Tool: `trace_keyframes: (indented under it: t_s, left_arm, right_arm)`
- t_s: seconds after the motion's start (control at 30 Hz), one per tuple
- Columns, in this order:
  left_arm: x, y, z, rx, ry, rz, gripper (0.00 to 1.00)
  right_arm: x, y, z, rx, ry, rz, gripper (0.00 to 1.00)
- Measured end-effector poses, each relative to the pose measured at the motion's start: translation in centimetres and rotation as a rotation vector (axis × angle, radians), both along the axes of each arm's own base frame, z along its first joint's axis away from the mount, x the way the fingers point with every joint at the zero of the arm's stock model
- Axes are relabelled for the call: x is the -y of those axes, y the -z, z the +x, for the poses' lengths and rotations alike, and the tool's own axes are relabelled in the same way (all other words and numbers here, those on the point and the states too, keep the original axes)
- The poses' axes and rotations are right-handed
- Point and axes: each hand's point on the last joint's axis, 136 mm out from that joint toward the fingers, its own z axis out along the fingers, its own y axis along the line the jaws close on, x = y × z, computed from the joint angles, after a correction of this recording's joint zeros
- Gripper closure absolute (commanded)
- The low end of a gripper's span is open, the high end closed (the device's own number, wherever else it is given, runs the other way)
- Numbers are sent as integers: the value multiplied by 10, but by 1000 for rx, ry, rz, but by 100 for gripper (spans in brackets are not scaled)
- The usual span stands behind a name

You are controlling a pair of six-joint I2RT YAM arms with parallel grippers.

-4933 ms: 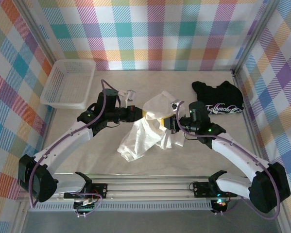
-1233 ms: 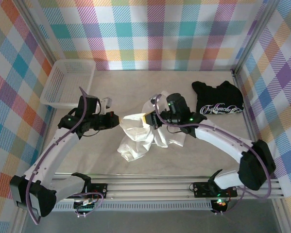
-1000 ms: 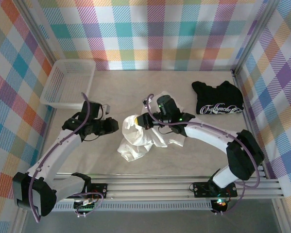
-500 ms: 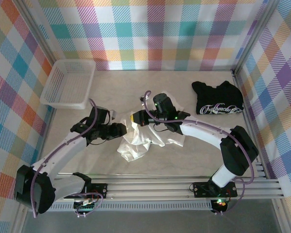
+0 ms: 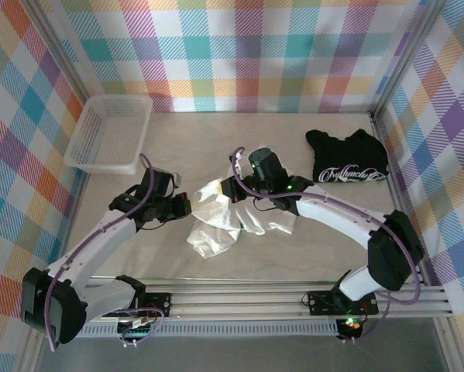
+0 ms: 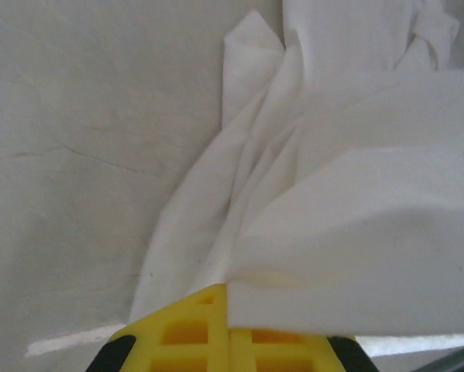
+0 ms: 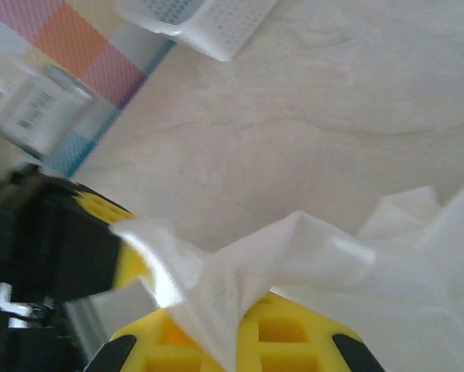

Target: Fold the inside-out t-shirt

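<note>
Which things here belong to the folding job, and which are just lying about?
Job: white t-shirt; left pincer and right pincer, both shut on it.
Lying about: black t-shirt; white basket.

The black t-shirt (image 5: pixel 348 151), lying at the far right in the top view, bears one line of white script lettering (image 5: pixel 359 176) along its near edge; the flourished letters are too small to spell out with any certainty. In the right wrist view a white sticker (image 7: pixel 36 115) with barcode-like stripes sits on a blurred pale part near the left edge; its characters cannot be read
</note>
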Motion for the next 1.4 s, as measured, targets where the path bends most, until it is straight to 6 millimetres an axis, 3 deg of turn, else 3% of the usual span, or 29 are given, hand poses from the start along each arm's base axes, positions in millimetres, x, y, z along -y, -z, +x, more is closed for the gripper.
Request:
trace_keyframes:
  t_s: [0.2, 0.33, 0.43, 0.57, 0.7, 0.8, 0.97, 1.13, 1.27, 1.4]
  left_arm:
    - [-2, -43, 7, 132, 11, -1, 100]
    - [17, -58, 2, 173, 100, -65, 100]
    - [36, -53, -6, 161, 184, -68, 100]
    - [61, -32, -16, 105, 291, -28, 100]
    - [83, -10, -28, 51, 379, 8, 100]
    - [93, -6, -28, 59, 410, 2, 100]
    - [106, -8, -15, 107, 431, -15, 98]
    - [115, 10, 7, 85, 421, 31, 87]
    - [115, 17, 22, 87, 406, 41, 76]
    - [112, 7, 36, 132, 383, 20, 69]
  right_arm:
    - [48, -23, 2, 145, 89, -204, 98]
    - [80, -13, 2, 167, 161, -352, 94]
    - [97, 0, 2, 158, 200, -443, 89]
    - [112, 15, -1, 137, 222, -523, 86]
    - [124, 24, 1, 115, 242, -558, 90]
    - [136, 31, 10, 73, 266, -562, 93]
    - [147, 61, 25, -31, 264, -585, 96]
    - [150, 90, 40, -128, 245, -594, 98]
    - [147, 100, 50, -161, 225, -588, 98]
    - [142, 102, 59, -171, 220, -572, 98]
